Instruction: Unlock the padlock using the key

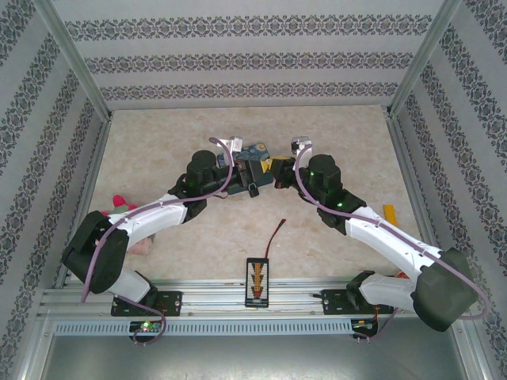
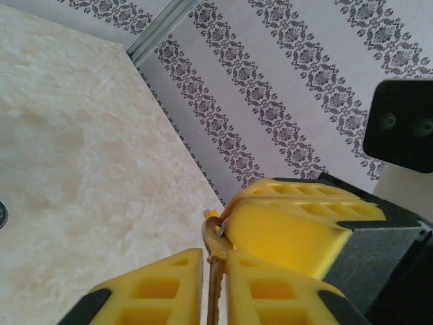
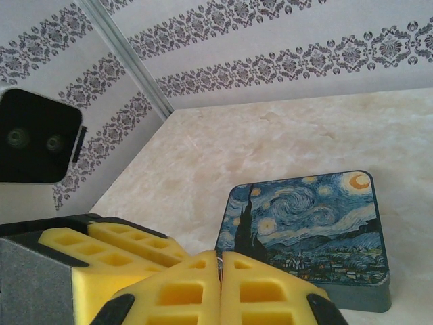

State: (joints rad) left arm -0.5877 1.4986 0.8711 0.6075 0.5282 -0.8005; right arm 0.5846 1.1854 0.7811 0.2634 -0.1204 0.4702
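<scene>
The key (image 2: 216,247) is a thin metal piece. Its blade lies between the yellow fingers of my left gripper (image 2: 213,256), which is closing on it, and its round head sticks out past the tips. My right gripper (image 2: 231,218) comes in from the right and pinches the key's head at a small wire ring. In the right wrist view the right gripper (image 3: 218,256) is shut, with a sliver of metal in the seam. Seen from above, both grippers (image 1: 265,176) meet tip to tip above mid-table. The padlock is hidden.
A blue Starry Night tin (image 3: 304,227) (image 1: 255,150) lies flat just beyond the grippers. A small connector board (image 1: 259,281) with a red-and-black wire (image 1: 277,231) sits near the front rail. A yellow piece (image 1: 389,214) lies right, and a pink-red object (image 1: 119,203) left.
</scene>
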